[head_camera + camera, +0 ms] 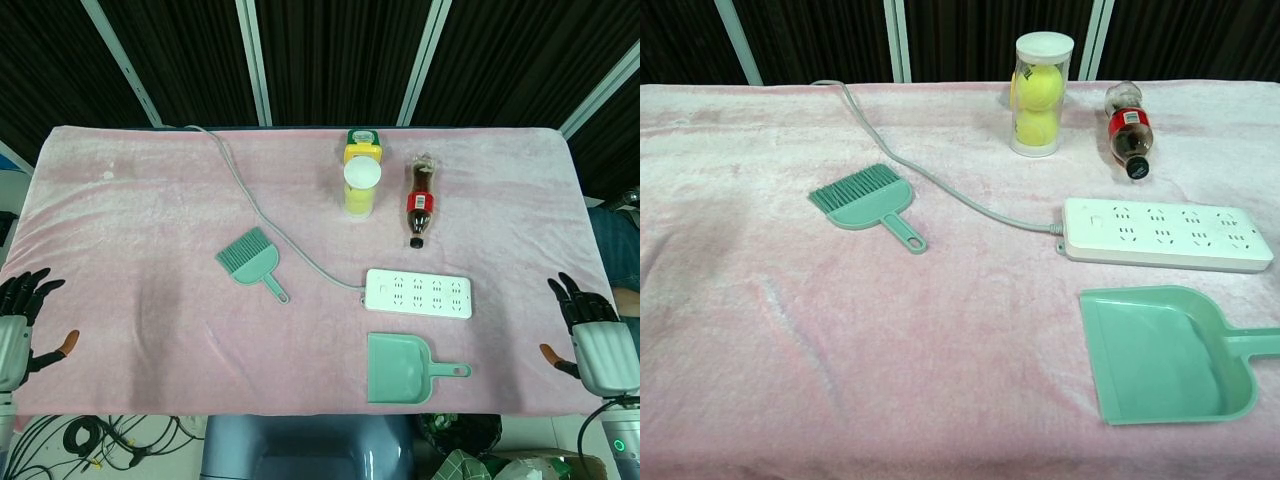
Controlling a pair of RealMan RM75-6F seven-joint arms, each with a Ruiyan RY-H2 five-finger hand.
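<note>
Bright, even light from overhead in both views; only thin, soft shadows under the brush (866,203) and dustpan (1165,356). Mild glare on the tube lid (362,172) and the power strip (1166,234). Sharp throughout, no motion blur. Slight bowing at the counter (130,200) edges in the head view. Dark beyond the back edge.

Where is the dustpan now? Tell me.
The dustpan lies at the table's near edge, on the right in both views, just in front of the power strip, with its handle pointing toward the right hand.

Bare cloth (840,350) front-left; cable (940,190) and power strip (1165,233) mid-table.
</note>
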